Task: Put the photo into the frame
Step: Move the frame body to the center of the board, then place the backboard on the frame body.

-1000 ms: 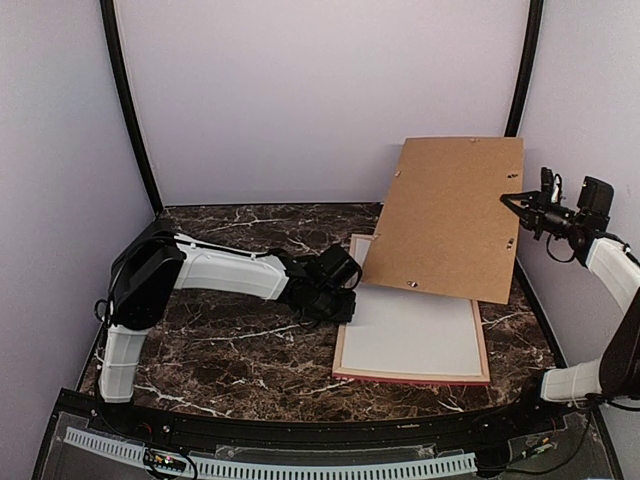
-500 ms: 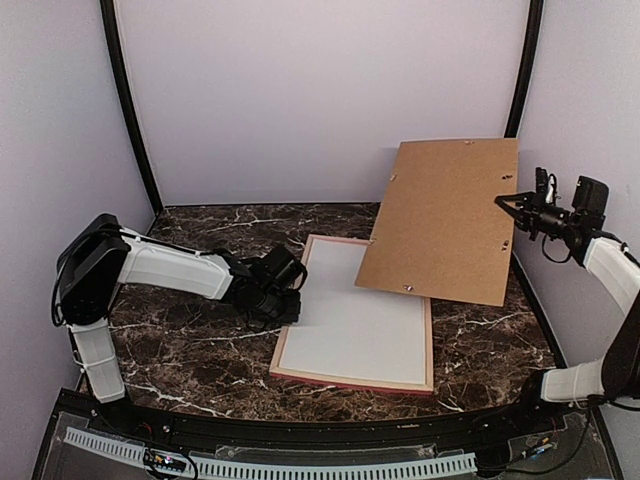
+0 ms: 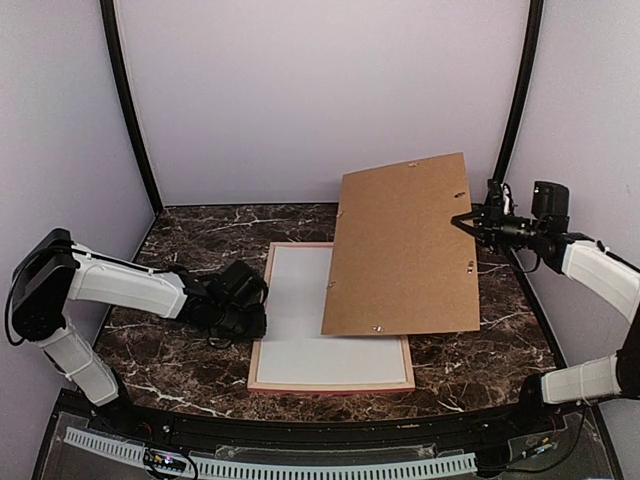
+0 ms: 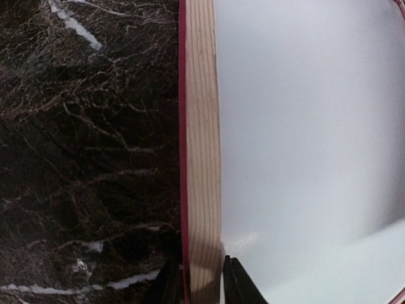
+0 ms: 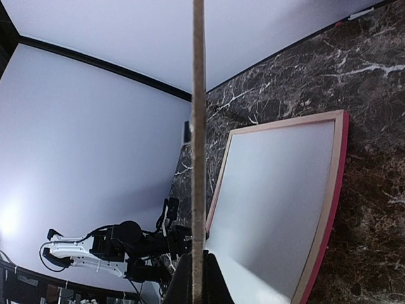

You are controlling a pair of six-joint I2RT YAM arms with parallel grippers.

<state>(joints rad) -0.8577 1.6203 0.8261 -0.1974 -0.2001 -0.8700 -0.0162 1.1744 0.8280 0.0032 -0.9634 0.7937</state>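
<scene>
**Backing-board stage, by judgement.** The left gripper [image 4: 202,282] is letting go of the left rail of the frame [image 3: 330,385], which is thin, pale-grained wood with a pink outer edge. The frame is lying flat near the front edge of the veined marble table [image 3: 180,370]. The right gripper [image 3: 462,221] is clamping the right edge of the stiff brown cardboard backing board [image 3: 405,250], which is hanging tilted above the frame's right half. A smooth white sheet [image 3: 300,320] is filling the frame; whether it is the photo, face down, cannot be told. The next move is calling for the board to be squared and lowered inside the rails.

Far right corner of frame [image 3: 330,385] hidden behind cardboard board [image 3: 405,250], left hand [image 4: 202,280] fully in view
</scene>
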